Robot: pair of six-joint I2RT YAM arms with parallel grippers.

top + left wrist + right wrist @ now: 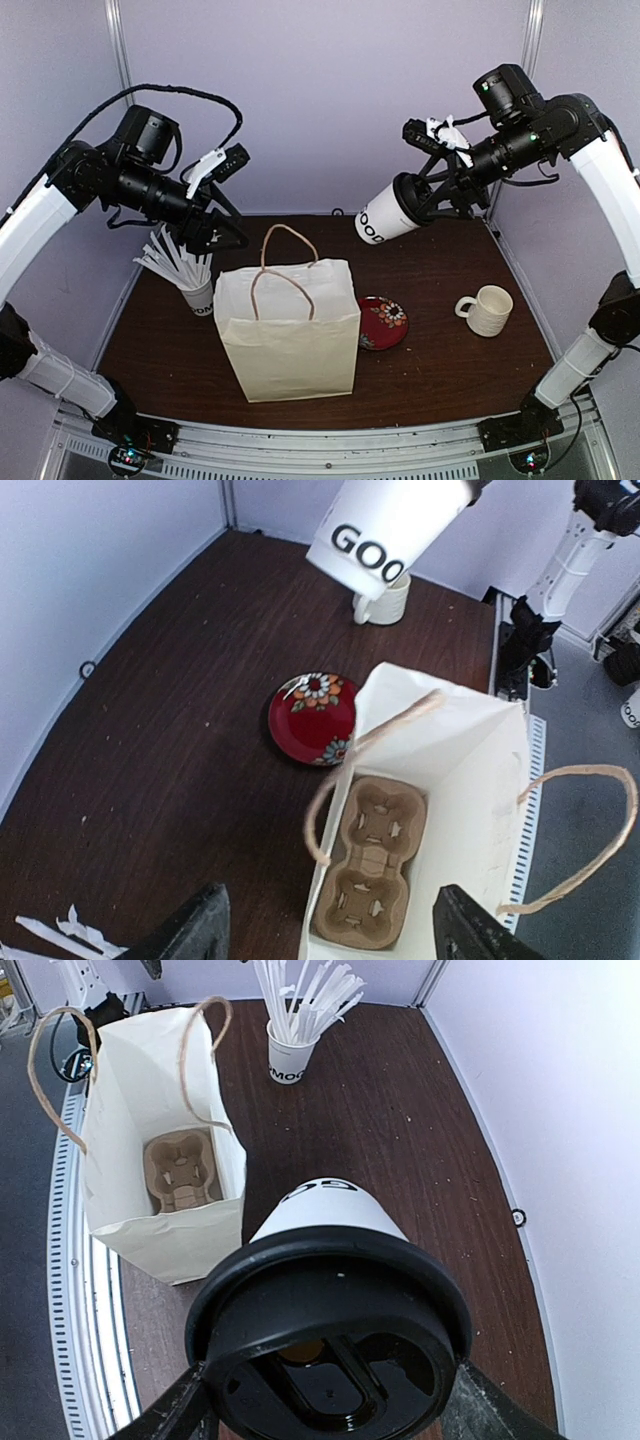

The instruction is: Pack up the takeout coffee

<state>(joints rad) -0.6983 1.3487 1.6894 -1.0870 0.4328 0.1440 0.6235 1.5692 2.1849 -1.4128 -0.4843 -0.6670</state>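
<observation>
A: Right pincer (425, 195)?
B: Closed on the takeout coffee cup (383, 220) at its lid end, a finger on each side of the black lid (330, 1360). Cup is in the air, tipped on its side, base with the dark letters pointing away from the pincer toward the left arm.

A: Left pincer (218, 232)?
B: Fingers spread wide, nothing between them. It hangs well apart from the cup.

A: What lies around them?
B: Straight below the left pincer is a paper bag (290, 330), upright, mouth open. Its handles arch over the mouth. A cardboard carrier (370, 865) lies flat on the bag's bottom. Just beside and below the same pincer stands a stick cup (198, 292), full of white sticks. Below the held cup, on the surface (450, 380), a red flowered plate (383, 322) sits just beside the bag. A ribbed mug (488, 310) stands below the right pincer, apart from the plate.

A: Counts?
B: Bag, one; handles, two. Carrier, one, with two wells. Plate, one. Mug, one. Stick cup, one; sticks too many to count. Takeout cup, one; lid, one, fitted on.
</observation>
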